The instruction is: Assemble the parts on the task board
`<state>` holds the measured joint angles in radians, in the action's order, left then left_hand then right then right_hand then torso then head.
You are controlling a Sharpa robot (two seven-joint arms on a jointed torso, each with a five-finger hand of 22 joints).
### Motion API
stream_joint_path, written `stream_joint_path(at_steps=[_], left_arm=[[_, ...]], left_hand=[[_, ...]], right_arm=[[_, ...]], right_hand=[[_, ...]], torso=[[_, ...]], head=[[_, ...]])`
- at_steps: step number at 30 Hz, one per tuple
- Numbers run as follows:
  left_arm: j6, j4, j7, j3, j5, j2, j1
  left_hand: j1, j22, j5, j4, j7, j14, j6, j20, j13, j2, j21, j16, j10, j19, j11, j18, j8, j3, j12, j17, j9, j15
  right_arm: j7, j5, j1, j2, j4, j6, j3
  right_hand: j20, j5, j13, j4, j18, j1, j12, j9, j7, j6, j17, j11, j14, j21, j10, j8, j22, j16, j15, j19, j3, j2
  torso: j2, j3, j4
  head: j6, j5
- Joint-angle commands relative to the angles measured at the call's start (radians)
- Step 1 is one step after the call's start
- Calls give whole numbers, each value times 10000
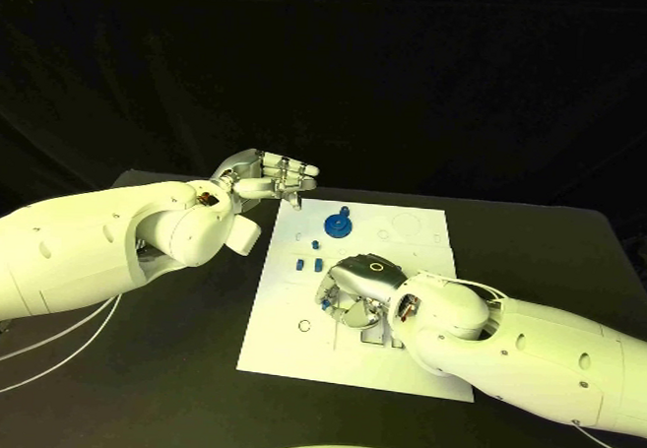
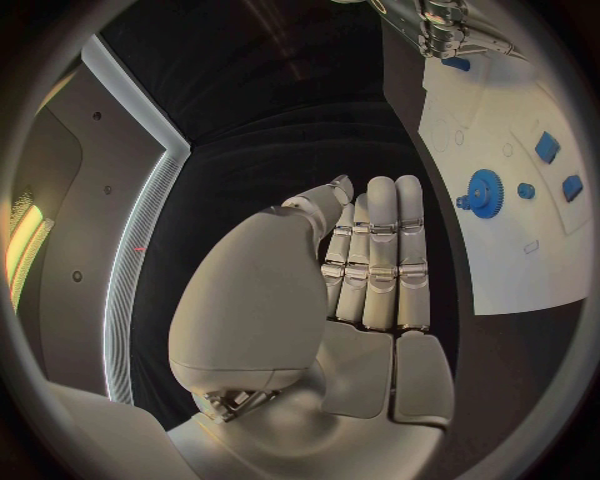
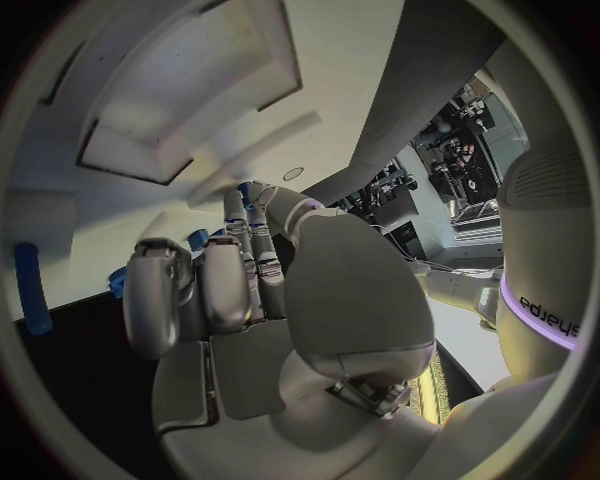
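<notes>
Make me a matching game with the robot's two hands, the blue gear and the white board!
Things:
1. left hand
2. right hand
3. blue gear
4. task board

Places or states:
A. lies flat on the black table
B. reaches down over the board's middle
C. sits on the board's far part
D. held off the board, at its far left corner

Pairs: 1-D, 2-B, 3-C, 4-A

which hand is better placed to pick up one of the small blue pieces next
Probably the right hand: it hangs over the task board, fingers down beside the small blue pieces. The left hand is off the board's far corner, fingers together over bare table, further from them.
</notes>
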<state>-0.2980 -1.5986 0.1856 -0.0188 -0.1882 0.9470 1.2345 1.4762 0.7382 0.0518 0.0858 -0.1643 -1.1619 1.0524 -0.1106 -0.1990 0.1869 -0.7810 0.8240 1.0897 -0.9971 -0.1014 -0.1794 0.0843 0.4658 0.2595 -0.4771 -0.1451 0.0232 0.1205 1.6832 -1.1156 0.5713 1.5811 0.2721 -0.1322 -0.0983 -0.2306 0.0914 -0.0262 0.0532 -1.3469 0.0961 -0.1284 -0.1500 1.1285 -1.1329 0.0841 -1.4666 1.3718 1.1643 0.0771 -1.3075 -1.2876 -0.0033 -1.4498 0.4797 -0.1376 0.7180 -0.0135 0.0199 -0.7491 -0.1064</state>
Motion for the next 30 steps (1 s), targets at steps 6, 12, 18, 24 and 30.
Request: stream_joint_path(at_steps=[6,12,18,24,30], left_arm=[[187,-24,4,-7,53,-20,5],[204,-19,-17,-7,53,-18,5],[211,-5,-27,-7,53,-17,5],[229,10,-38,-5,53,1,4],[238,21,-37,0,53,31,3]], left_hand=[[33,-11,28,-17,-70,52,-30,-26,5,-32,36,-42,-53,-69,-13,-44,-40,-17,46,15,12,11],[25,-18,29,-18,-69,57,-36,-33,6,-40,51,-53,-68,-65,-14,-45,-40,-39,62,32,14,15],[24,-20,28,-18,-70,59,-39,-34,7,-39,54,-55,-73,-64,-16,-45,-41,-44,63,35,15,16],[24,-20,28,-18,-70,59,-39,-34,7,-39,54,-55,-73,-64,-16,-45,-41,-44,63,35,15,16],[24,-20,28,-18,-70,59,-39,-34,7,-39,54,-55,-73,-64,-16,-45,-41,-44,63,35,15,16]], right_arm=[[286,240,31,-7,-48,-382,-34],[271,257,35,5,-21,-186,-36],[254,298,36,194,191,154,-36],[291,251,-82,937,907,480,25],[321,-467,-584,1911,1459,498,140]], right_hand=[[-119,-55,-115,27,43,249,-171,45,-91,-214,145,142,-229,-288,-376,-92,-1142,106,139,151,-220,-126],[-168,-62,-150,14,108,279,-211,76,-119,-364,385,188,-160,-551,-606,-129,-983,262,183,303,-320,-170],[-216,-60,-187,-11,183,303,-220,126,-131,-578,690,230,-68,-876,-910,-143,-787,478,217,481,-482,-235],[-223,-75,-186,-17,208,314,-192,135,-107,-608,733,224,-58,-982,-969,-133,-723,508,215,536,-555,-263],[-227,-84,-190,-2,231,340,-169,145,-99,-644,797,223,-46,-1088,-1042,-129,-660,550,214,589,-633,-276]], torso=[[-5,-4,1],[-3,-10,8],[-2,-12,5],[-10,-4,12],[-24,3,28]], head=[[4,6],[25,4],[51,21],[94,46],[184,144]])
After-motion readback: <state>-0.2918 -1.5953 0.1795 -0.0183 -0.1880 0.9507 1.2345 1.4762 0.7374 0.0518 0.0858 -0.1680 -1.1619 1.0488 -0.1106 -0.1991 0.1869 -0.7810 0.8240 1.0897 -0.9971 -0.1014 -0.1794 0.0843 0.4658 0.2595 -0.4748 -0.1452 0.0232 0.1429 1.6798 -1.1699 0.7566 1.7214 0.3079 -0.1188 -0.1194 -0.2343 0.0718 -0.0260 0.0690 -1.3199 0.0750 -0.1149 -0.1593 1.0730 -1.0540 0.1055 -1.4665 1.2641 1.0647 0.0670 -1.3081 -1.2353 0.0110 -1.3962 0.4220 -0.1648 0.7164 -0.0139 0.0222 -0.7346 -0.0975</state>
